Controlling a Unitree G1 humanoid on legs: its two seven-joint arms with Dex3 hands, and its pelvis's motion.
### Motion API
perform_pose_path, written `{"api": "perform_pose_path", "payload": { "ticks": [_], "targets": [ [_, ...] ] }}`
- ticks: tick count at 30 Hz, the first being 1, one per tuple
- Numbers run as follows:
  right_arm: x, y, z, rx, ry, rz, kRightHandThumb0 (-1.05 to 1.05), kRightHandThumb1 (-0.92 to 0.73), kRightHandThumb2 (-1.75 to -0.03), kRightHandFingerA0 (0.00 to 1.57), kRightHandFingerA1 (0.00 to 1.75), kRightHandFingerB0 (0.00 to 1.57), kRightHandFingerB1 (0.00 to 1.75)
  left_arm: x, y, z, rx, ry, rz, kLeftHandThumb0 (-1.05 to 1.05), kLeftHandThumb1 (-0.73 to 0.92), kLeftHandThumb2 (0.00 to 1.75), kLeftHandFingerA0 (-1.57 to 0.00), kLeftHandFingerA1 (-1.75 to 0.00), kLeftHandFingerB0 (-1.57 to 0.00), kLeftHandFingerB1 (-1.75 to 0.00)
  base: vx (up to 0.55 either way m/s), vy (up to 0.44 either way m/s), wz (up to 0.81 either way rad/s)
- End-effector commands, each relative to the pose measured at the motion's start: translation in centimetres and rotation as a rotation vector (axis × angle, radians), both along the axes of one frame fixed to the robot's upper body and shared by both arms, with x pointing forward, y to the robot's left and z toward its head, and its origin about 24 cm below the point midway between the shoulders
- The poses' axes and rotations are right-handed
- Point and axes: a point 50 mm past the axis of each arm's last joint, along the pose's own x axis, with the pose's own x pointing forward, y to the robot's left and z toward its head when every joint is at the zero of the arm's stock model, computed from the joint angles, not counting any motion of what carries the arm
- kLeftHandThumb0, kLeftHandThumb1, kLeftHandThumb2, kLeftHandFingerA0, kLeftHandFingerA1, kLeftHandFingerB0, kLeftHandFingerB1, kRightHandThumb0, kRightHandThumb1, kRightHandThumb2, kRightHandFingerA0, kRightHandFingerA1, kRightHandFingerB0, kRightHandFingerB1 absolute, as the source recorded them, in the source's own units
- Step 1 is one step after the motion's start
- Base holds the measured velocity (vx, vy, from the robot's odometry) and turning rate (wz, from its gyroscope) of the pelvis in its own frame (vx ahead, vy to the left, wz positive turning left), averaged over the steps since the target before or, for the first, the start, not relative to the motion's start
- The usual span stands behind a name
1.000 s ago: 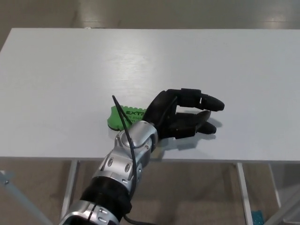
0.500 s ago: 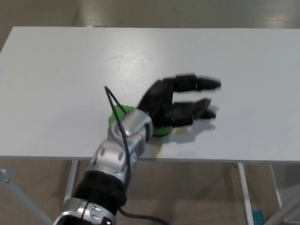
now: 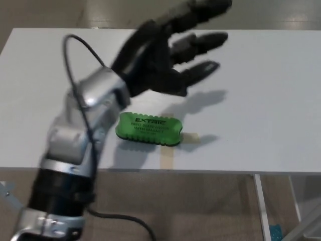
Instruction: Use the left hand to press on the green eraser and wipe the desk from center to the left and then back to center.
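Eraser [image 3: 149, 129]: green, oblong, with scalloped edges and dark lettering on top, flat on the white tabletop [image 3: 271, 100] close to the near edge, slightly left of the middle. Nothing touching it. Just right of it and partly under its right end, a strip of pale tape [image 3: 173, 150] running to the near edge, with a short arm pointing right.

Left robot hand [image 3: 173, 47]: black, lifted clear of the tabletop, above and beyond the eraser, well apart from it. Fingers [image 3: 200, 68] spread and pointing right and far, thumb and two thick digits separated, holding nothing. Dark shadow of the digits [image 3: 203, 103] on the white surface just right of the eraser's far side. Silver wrist and forearm [image 3: 83, 130] coming in from the near left, crossing the near edge of the tabletop, with a black cable [image 3: 80, 55] looping above the wrist and another trailing below the black cuff near the bottom of the view. Forearm just beside the eraser's left end; contact there impossible to tell.

Right robot hand not in view.

Below the near edge, metal legs [image 3: 262, 206] of the table and a tan floor [image 3: 210, 211]; a bit of teal at the bottom right corner, too small to identify. Beyond the far edge, more pale floor.
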Motion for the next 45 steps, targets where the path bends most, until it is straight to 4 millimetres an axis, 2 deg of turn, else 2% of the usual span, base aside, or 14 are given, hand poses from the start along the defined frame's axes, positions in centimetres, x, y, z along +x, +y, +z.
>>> {"api": "perform_pose_path", "payload": {
  "ticks": [1, 5, 6, 8, 14, 15, 19, 21, 27, 28, 30, 32, 38, 45],
  "targets": [
    [-2.3, -0.7, -0.7, -0.040, 0.065, 0.008, -0.39, -0.71, -0.63, 0.69, 0.45, 0.56, 0.39, -10.7, 4.4, 4.8, 0.159, -0.213, -0.660, -0.83, 0.46, 0.89, -0.09, -0.23, -0.05, -0.27, 0.00, 0.000, 0.00],
    [-2.4, -0.9, -0.5, -0.033, 0.057, -0.008, -0.41, -0.71, -0.63, 0.69, 0.44, 0.55, 0.38, -13.2, 8.0, 3.5, 0.172, -0.158, -0.688, -0.83, 0.48, 0.89, -0.10, -0.18, 0.00, -0.15, 0.00, 0.000, 0.00],
    [-2.3, -1.0, -0.4, -0.039, 0.050, -0.012, -0.41, -0.71, -0.63, 0.68, 0.43, 0.53, 0.38, -13.5, 8.5, 3.0, 0.167, -0.137, -0.691, -0.86, 0.55, 0.57, -0.07, -0.28, 0.00, -0.27, 0.00, 0.000, 0.00],
    [-2.0, -1.2, -0.1, -0.057, 0.028, -0.022, -0.42, -0.71, -0.63, 0.68, 0.43, 0.52, 0.37, -14.1, 9.4, 1.9, 0.150, -0.081, -0.692, -0.77, 0.53, 0.56, -0.07, -0.27, 0.00, -0.26, 0.00, 0.000, 0.00],
    [-0.6, -2.3, 1.2, -0.105, -0.022, -0.027, -0.42, -0.72, -0.63, 0.65, 0.41, 0.44, 0.35, -16.4, 13.4, -2.5, 0.017, 0.187, -0.613, -0.34, 0.22, 0.83, 0.00, -0.49, -0.01, -0.48, 0.00, 0.000, 0.00],
    [-0.5, -2.4, 1.3, -0.109, -0.023, -0.031, -0.43, -0.72, -0.63, 0.64, 0.40, 0.43, 0.34, -16.5, 13.6, -2.8, -0.001, 0.206, -0.610, -0.58, 0.46, 0.55, -0.15, -0.30, -0.21, -0.33, 0.00, 0.000, 0.00],
    [0.2, -2.9, 1.7, -0.113, -0.036, -0.084, -0.49, -0.60, -0.87, 0.55, 0.54, 0.37, 0.48, -17.1, 15.4, -4.8, -0.095, 0.293, -0.572, -0.38, 0.42, 0.53, -0.28, -0.35, -0.36, -0.33, 0.00, 0.000, 0.00],
    [0.6, -3.2, 1.9, -0.108, -0.065, -0.143, -0.49, -0.59, -0.86, 0.55, 0.53, 0.38, 0.47, -18.6, 17.1, -7.6, -0.094, 0.378, -0.370, -0.26, 0.48, 0.54, -0.73, -0.46, -0.59, -0.38, 0.00, 0.000, 0.00],
    [0.3, -3.1, 1.9, -0.125, -0.058, -0.126, -0.44, -0.72, -0.62, 0.61, 0.39, 0.43, 0.34, -19.5, 19.5, -13.2, -0.059, 0.560, -0.094, -0.31, 0.51, 0.55, -0.78, -0.46, -0.62, -0.39, 0.00, 0.000, 0.00],
    [0.2, -3.0, 1.8, -0.123, -0.055, -0.123, -0.49, -0.60, -0.89, 0.52, 0.54, 0.36, 0.48, -19.7, 19.8, -14.0, -0.051, 0.586, -0.057, -0.31, 0.52, 0.55, -0.79, -0.46, -0.63, -0.38, 0.00, 0.000, 0.00],
    [-0.2, -3.0, 1.8, -0.127, -0.049, -0.113, -0.50, -0.61, -0.89, 0.52, 0.53, 0.36, 0.48, -20.3, 20.7, -16.9, -0.028, 0.665, 0.069, -0.33, 0.54, 0.56, -0.82, -0.47, -0.64, -0.39, 0.00, 0.000, 0.00],
    [-0.3, -3.1, 1.8, -0.116, -0.048, -0.117, -0.44, -0.72, -0.62, 0.61, 0.39, 0.43, 0.34, -20.8, 21.6, -20.1, 0.001, 0.744, 0.214, -0.37, 0.45, 0.81, -0.84, -0.66, -0.56, -0.54, 0.00, 0.000, 0.00],
    [-0.6, -2.4, 0.8, -0.116, -0.004, -0.120, -0.49, -0.61, -0.88, 0.57, 0.55, 0.34, 0.47, -22.5, 22.0, -25.7, 0.387, 0.711, 0.710, -0.39, 0.66, 0.60, -0.86, -0.47, -0.52, -0.36, 0.00, 0.000, 0.00],
    [-1.0, -1.9, -0.1, -0.135, 0.045, -0.065, -0.44, -0.74, -0.63, 0.65, 0.41, 0.40, 0.33, -22.0, 22.8, -28.0, 0.344, 0.872, 0.901, -0.32, 0.69, 0.61, -0.91, -0.48, -0.59, -0.38, 0.00, 0.000, 0.00]
  ]
}}
